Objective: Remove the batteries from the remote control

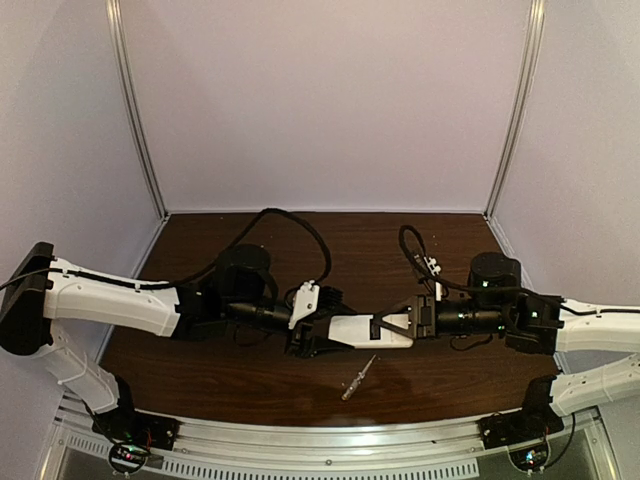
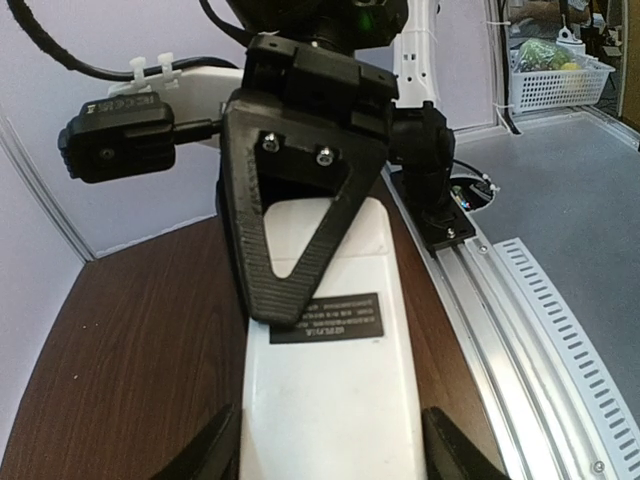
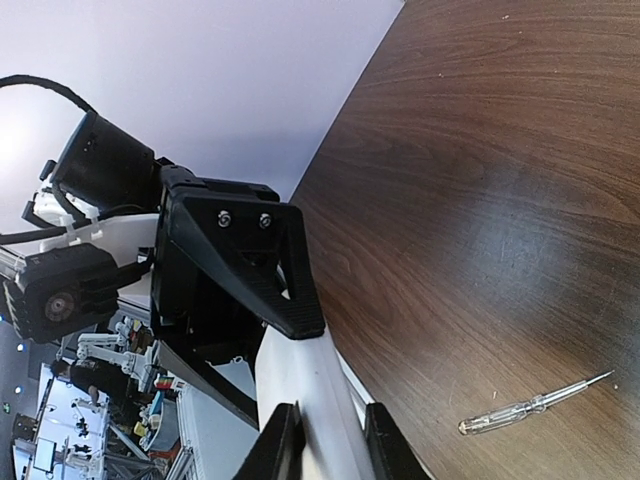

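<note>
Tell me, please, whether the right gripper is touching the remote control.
Touching. In the right wrist view, both fingers of the right gripper press flat against the white remote control, with no gap showing on either side.

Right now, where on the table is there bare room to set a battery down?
Free: the far middle of the table, between the two cable loops and the back wall; also the near strip left and right of the screwdriver, along the rail. Crowded: the centre, around the held remote control.
</note>
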